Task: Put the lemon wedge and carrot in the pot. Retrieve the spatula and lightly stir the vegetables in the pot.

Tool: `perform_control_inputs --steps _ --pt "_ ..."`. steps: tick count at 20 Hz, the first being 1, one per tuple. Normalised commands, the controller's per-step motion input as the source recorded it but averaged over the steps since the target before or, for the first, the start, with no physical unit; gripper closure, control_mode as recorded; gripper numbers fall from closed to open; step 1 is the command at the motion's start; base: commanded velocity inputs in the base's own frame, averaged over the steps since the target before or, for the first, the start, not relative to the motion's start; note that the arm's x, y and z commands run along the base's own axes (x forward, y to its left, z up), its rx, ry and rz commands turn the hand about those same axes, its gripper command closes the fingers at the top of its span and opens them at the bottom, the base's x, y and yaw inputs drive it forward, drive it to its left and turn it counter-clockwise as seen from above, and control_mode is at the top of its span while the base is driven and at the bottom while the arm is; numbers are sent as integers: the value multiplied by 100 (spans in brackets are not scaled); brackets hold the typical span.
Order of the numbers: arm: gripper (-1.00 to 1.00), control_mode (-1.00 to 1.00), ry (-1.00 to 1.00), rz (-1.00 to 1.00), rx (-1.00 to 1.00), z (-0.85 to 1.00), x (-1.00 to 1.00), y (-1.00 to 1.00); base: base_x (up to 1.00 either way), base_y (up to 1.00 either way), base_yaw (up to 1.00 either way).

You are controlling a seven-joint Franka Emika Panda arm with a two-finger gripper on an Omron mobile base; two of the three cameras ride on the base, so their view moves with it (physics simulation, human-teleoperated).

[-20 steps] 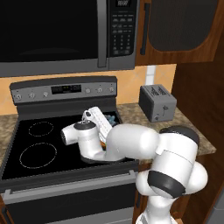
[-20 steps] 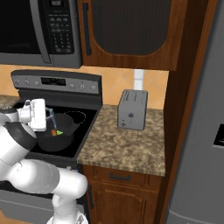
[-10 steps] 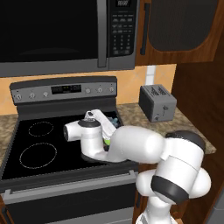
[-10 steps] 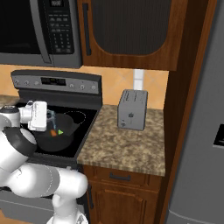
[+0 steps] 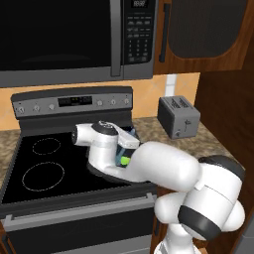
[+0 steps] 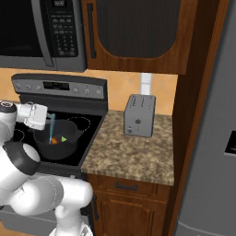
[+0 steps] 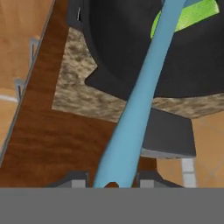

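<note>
since earlier: hand tilted, spatula (image 7: pixel 139 100) swept left in pot (image 6: pixel 57 144); gripper (image 7: pixel 111 183) clamped on handle. stirring step; next, gentle sweep past lemon wedge (image 6: pixel 63 138) and carrot (image 6: pixel 54 141).

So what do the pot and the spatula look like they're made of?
Pot: dark, matte, no glints; probably coated or cast metal, though the render leaves it open. Spatula: uniform blue-teal, smooth, softly shaded; looks like plastic or silicone.

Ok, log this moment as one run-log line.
phase: stirring | gripper: shut on spatula | spatula: reaching down into pot | lemon wedge, carrot: in pot | pot: on stove
</note>
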Motion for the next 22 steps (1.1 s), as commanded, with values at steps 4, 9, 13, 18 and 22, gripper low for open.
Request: perform_control_inputs --steps 4,9,13,18,22 --pt "100 -100 -2 10 -24 2 1 -24 0 0 0" --pt "100 -100 -19 12 -27 -9 38 -2 0 0 0" --pt "100 -100 -21 16 -7 -18 42 16 0 0 0" --pt "100 -100 -10 17 0 -22 26 38 0 0 0" --pt "100 -100 -1 9 0 -5 -1 30 0 0 0"
